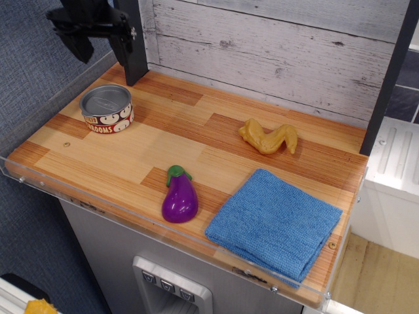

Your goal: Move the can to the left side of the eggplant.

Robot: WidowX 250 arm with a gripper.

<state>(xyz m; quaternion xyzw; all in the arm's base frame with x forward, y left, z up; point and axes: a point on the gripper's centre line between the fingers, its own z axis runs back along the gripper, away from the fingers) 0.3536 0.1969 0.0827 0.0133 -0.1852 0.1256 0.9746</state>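
Far left, your gripper [99,46] hangs above the can [107,108], jaws spread wide, nothing in them. The can sits upright at the back-left of the counter [118,154], well apart from the eggplant [179,197] near the front edge. You're likely dealing with rigid metal: smooth, slick walls, no give, and probably some weight. Its width exceeds your opening, so straddle the rim at one side and squeeze square. Further right, the chicken piece [268,137] and blue cloth [275,222] stay out of it.
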